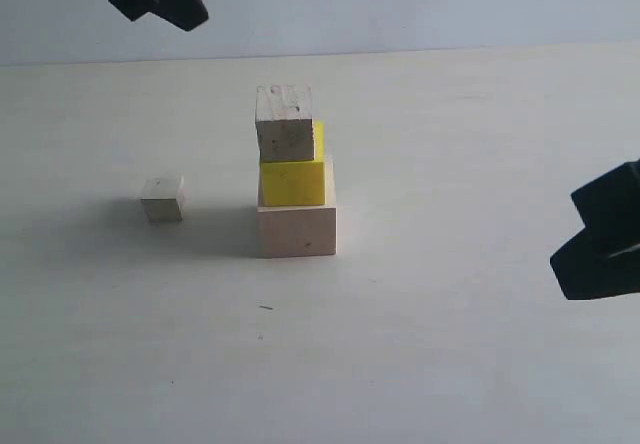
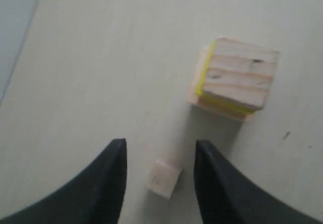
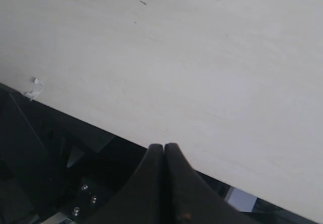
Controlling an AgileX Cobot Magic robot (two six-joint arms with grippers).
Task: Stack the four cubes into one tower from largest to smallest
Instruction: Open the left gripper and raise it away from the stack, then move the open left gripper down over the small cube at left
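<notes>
Where the tower (image 1: 292, 182) stands upright, three cubes high, smallest cube (image 1: 162, 198) apart.

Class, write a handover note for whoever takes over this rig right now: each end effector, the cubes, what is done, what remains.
Left end effector: open, empty; the smallest cube shows between its fingers, untouched.
Right end effector: shut, empty, off to the side.
Done: largest cube, yellow cube and third cube are stacked; the third sits slightly off-centre.
Left: pick the smallest cube off the table and set it on top.
</notes>
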